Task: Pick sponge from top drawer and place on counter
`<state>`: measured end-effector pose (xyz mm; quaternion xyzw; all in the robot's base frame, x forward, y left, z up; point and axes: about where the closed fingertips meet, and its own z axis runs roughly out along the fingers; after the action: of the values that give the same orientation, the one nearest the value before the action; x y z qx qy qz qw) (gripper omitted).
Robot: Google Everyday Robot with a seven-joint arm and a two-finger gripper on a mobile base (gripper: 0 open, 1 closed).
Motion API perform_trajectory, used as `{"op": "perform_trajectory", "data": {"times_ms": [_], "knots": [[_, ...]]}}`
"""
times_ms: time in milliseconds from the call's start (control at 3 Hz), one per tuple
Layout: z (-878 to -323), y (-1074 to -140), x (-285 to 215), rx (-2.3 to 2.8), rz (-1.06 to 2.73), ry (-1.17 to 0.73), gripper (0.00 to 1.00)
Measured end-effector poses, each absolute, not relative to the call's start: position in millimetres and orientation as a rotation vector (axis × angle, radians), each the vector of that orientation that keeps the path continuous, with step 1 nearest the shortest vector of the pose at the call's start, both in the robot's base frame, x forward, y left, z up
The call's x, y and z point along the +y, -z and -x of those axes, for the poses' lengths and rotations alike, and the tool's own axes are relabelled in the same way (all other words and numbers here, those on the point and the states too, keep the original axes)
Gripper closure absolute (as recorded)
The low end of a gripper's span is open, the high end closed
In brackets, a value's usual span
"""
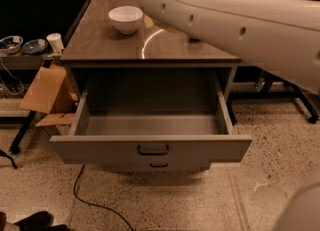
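Though open at bench [165, 45] front edge, holds no visible sponge in top drawer [100, 150]; likely lifted, placing left; gripper over tabletop, jaws' state untellable.

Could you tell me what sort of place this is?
Probably a robotics lab, not a home kitchen: a wide grey metal top drawer stands open, a black cable trails over speckled floor, and a white robot arm crosses above. Its gripper is out of view.
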<state>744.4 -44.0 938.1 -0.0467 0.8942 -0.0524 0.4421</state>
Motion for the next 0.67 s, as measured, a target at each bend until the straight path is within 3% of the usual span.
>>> {"op": "perform_trajectory", "data": {"times_ms": [667], "knots": [[-837, -931, -25, 2.299, 0.139, 0.101, 1.0]]}}
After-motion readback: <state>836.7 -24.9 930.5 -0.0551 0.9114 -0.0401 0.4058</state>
